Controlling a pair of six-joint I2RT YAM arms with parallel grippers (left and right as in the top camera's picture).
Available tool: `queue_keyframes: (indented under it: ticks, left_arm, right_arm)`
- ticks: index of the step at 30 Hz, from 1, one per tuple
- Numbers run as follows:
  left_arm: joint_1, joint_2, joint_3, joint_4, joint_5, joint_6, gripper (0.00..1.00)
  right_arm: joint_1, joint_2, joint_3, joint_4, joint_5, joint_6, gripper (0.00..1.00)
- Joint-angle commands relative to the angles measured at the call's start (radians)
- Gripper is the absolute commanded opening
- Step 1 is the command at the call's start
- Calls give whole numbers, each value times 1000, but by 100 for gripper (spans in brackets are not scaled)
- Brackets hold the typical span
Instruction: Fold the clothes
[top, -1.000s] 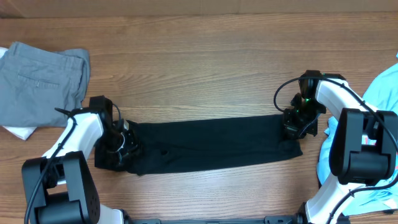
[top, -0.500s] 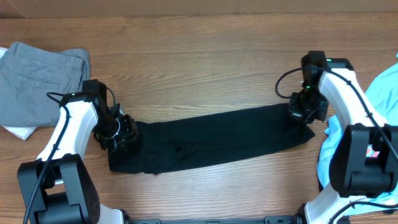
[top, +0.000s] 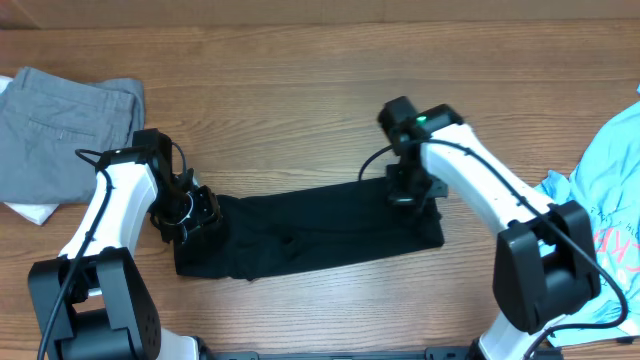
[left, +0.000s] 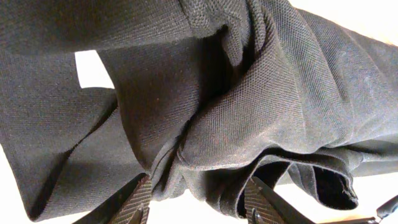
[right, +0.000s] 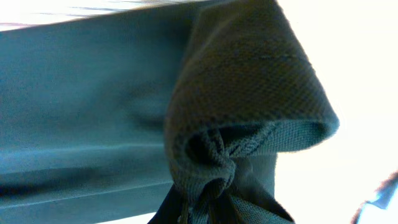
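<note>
While only the right arm's fingers pinch, black shirt bunched

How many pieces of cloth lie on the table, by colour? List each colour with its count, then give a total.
black shirt: 1
grey trousers: 1
light blue T-shirt: 1
white piece, mostly hidden under the grey trousers: 1
Total: 4
</note>
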Motion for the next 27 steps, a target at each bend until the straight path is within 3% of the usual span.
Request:
queue_keyframes:
  ticks: [1,11,27]
  left_arm:
    - [5,-17,13,-3,-6,19,52]
    - [5,-17,13,-3,-6,20,52]
    - [5,-17,13,-3,-15,23,52]
  right_arm:
    - [47,-19,18,25,-29,28,4]
    - [135,-19,18,119,-89,24,4]
    - [160,-19,18,109,-105,20,4]
